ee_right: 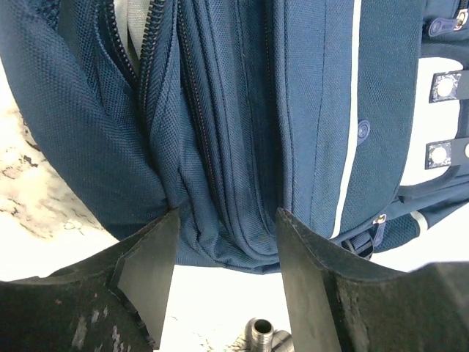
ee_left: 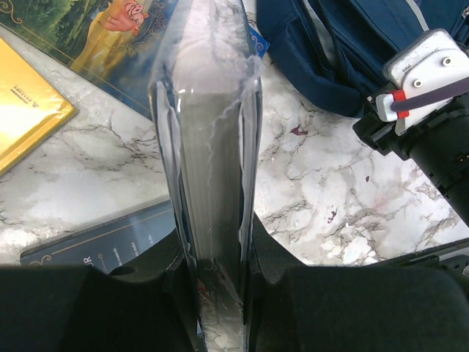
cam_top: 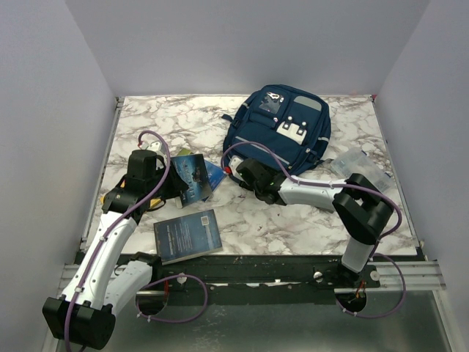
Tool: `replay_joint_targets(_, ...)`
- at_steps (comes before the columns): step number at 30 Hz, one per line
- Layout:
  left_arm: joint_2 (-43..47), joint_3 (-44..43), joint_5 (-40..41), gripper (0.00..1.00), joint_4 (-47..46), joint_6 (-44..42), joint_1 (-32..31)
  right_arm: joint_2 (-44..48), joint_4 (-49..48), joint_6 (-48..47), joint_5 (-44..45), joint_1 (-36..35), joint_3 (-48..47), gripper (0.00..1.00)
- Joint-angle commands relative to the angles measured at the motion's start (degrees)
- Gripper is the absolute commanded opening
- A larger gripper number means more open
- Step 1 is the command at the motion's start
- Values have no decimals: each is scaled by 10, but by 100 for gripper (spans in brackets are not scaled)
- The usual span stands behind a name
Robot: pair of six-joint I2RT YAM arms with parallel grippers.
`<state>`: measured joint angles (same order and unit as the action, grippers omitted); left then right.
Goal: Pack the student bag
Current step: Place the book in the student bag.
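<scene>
Right pincer: jaws partly apart, set either side of a bunched fold at the lower left edge of the student bag. The navy fabric fills the gap between the two dark fingers; whether they press on it or merely flank it cannot be told.

Left pincer: jaws closed narrowly on a plastic-wrapped book, held on edge with its page edges towards the wrist camera and lifted off the surface.

Student bag: lies front-up at the far centre-right of the marble table, its white buckle clips facing upward. The right arm reaches in from the right to meet its near-left corner.

Below and around the held book: a dark blue book lies flat near the table's front edge; a yellow book and an illustrated book lie beyond it in the left wrist view.

Right of the bag, near the right arm's elbow: a clear plastic container.
</scene>
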<state>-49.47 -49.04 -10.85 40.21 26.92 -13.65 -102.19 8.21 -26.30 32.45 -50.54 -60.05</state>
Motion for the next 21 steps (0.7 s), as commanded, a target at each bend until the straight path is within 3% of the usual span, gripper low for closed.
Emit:
replay_joint_targets(1,20,-6,0,0,-44,0,-3,-10,-18,22,-31,6,7,60)
replay_joint_targets(4,19,-7,-1,0,-45,0,-3,-26,-28,18,3,11,-7,57)
replay_joint_targets(6,20,-8,-2,0,-44,-1,-3,-28,-8,21,-22,11,-17,56)
replay_joint_targets(11,24,-6,-1,0,-42,-1,-3,16,4,48,-109,12,-4,64)
replay_joint_targets(21,23,-9,-8,0,-43,1,-3,27,11,46,-104,17,8,68)
